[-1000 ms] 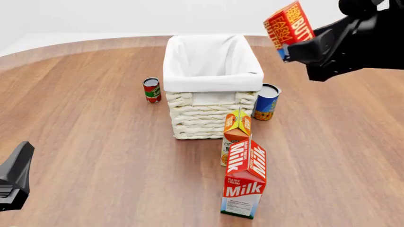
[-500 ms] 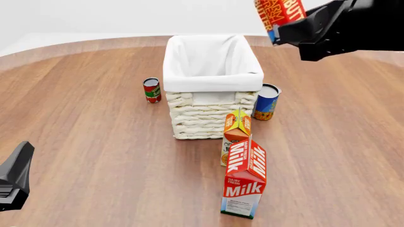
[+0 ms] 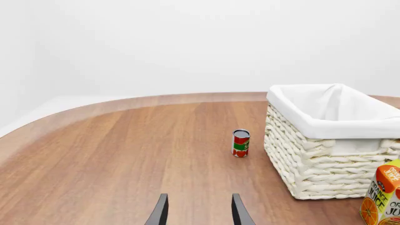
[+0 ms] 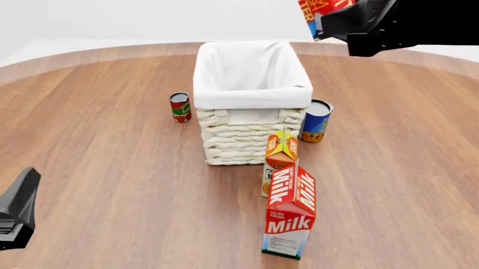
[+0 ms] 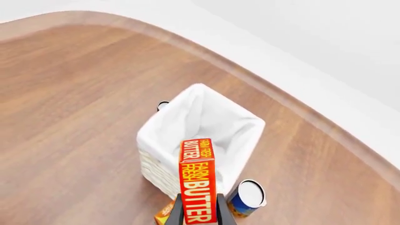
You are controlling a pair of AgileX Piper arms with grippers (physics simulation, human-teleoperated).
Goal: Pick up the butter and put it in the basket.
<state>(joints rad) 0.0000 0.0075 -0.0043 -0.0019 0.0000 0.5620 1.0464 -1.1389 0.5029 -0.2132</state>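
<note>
The butter [image 4: 317, 9], a red-orange box, is held high in my right gripper [image 4: 329, 25], up at the front view's top edge, above and to the right of the basket's far right corner. In the right wrist view the butter [image 5: 198, 183] stands between the two fingers of my right gripper [image 5: 198, 208], with the white-lined wicker basket [image 5: 164, 123] below it. The basket [image 4: 253, 96] stands mid-table and looks empty. My left gripper [image 4: 17, 210] rests low at the near left, open and empty; its fingers [image 3: 160, 213] are apart.
A tomato can [image 4: 179, 106] stands left of the basket and a blue can [image 4: 317, 120] at its right. An orange juice carton [image 4: 281, 159] and a Milk carton [image 4: 290, 213] stand in front of the basket's near right corner.
My right gripper has carried the butter up and to the left, toward the basket. The left arm has not moved.
</note>
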